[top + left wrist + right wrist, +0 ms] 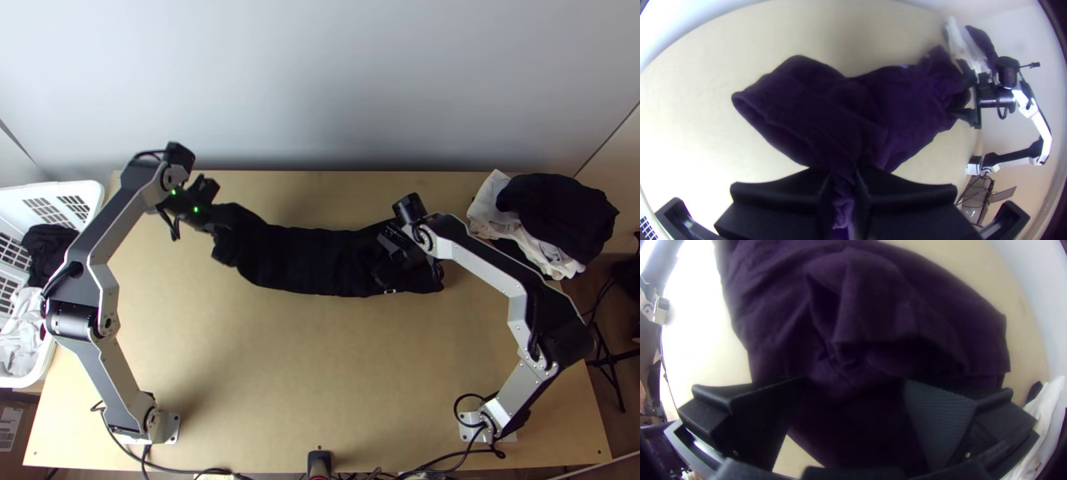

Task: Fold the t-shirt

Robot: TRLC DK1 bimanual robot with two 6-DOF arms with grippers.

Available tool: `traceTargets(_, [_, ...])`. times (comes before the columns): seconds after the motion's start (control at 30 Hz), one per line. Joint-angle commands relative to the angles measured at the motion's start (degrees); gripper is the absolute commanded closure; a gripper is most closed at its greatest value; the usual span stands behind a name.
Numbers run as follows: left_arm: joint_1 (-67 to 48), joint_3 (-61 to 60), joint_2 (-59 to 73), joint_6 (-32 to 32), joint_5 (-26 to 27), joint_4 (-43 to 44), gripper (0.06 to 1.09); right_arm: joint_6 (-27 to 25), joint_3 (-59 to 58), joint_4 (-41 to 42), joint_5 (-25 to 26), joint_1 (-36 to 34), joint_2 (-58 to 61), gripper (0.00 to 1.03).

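Left hand pinches the shirt; right hand, fingers wide apart, should grab its end, then pull softly.

From up high over the near edge, one camera looks steeply down at the whole table; the wrist ones peer close at the shirt, in all three views, left's catching the right arm.

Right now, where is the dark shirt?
In the top view, the dark shirt lies across the table's far half, its left end in the left gripper, its right end at the open right gripper.
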Motion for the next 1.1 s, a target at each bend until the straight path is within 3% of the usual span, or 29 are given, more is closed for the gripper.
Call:
traceTargets(0.0, [-1.25,12.71,0.47,-1.46,5.69,-5.29,1.05,1.04,-1.42,0.69,0.34,0.01,2.3,0.06])
traceTargets(0.23, [-2.92,19.74,2.31,-4.1,14.12,-5.47,1.05,1.13,-2.3,1.22,1.75,-0.08,4.23,0.06])
traceTargets(0.47, [-6.79,24.49,5.12,-6.74,18.96,-4.33,1.05,1.66,-3.27,1.66,1.92,-0.17,4.06,0.06])
traceTargets(0.63, [-10.83,26.16,6.88,-9.73,18.96,0.6,1.05,4.47,0.07,-2.38,1.84,-1.49,-1.65,0.06])
traceTargets(1.07, [-20.06,26.42,11.98,-12.71,18.96,8.42,1.05,5.09,5.08,-13.37,-0.71,-7.29,-16.33,0.04])
